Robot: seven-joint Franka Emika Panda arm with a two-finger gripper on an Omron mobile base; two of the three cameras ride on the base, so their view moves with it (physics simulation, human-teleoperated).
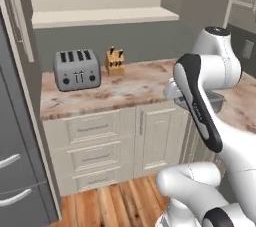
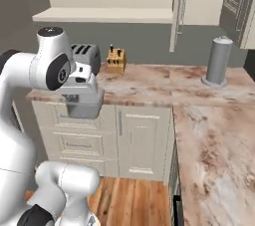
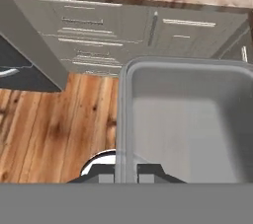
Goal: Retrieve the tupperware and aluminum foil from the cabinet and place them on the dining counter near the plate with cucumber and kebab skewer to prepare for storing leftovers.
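While the gripper [image 3: 126, 177] is clamped on one wall of the grey tupperware [image 3: 185, 119], the box hangs over the wooden floor [image 3: 54, 129], short of the counter's [image 2: 164, 88] front edge; such a thin rim pinch could slip, dropping it.

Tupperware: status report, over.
Gripper shut on the grey tupperware wall, container carried above the wood floor. Cabinet shelf bare. Nothing in the way.
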